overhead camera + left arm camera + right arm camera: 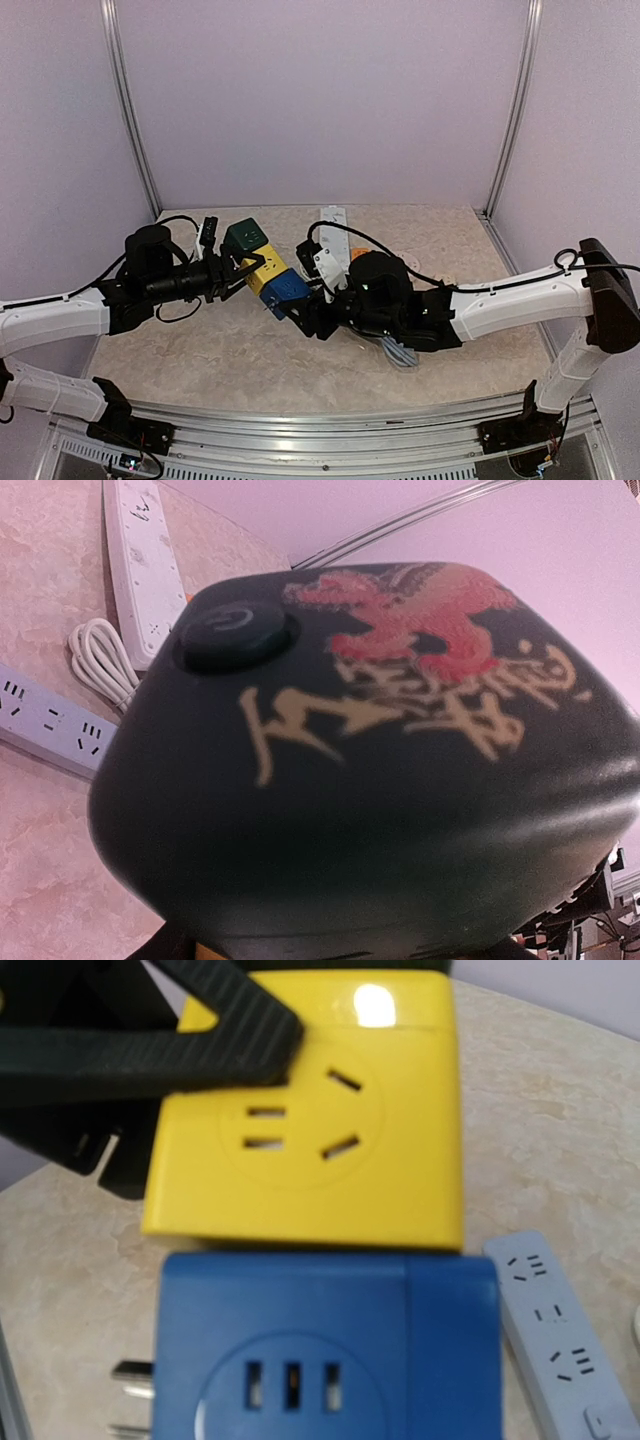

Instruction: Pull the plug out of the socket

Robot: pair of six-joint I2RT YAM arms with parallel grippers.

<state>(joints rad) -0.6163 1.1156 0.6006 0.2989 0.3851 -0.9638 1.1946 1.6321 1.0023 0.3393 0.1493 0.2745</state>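
Task item: a row of three joined pieces, the green socket cube [245, 236], the yellow socket cube [263, 264] and the blue socket cube [286, 291], was found between the two arms, left of the table [200, 350] centre. It was held clear of the table.
Left gripper [232, 272]: judged clenched on the yellow socket cube. One finger [200, 1020] was seen laid across its socket face.
Right gripper [308, 308]: placed against the blue socket cube. It could not be told whether it was grasping.
Joint to be parted: judged to be yellow to blue.
Hazard, wrong joint: the green cube might be separated instead if yellow were not firmly held.
Hazard, slip: smooth cube faces could be lost under an off-axis pull.
Hazard, bent pins: twisting during separation could jam the hidden plug. The bare prongs [130, 1370] on the blue cube could be struck.
Hazard, collision: the pale power strip [560, 1350] lay on the table, behind and below the blue cube.
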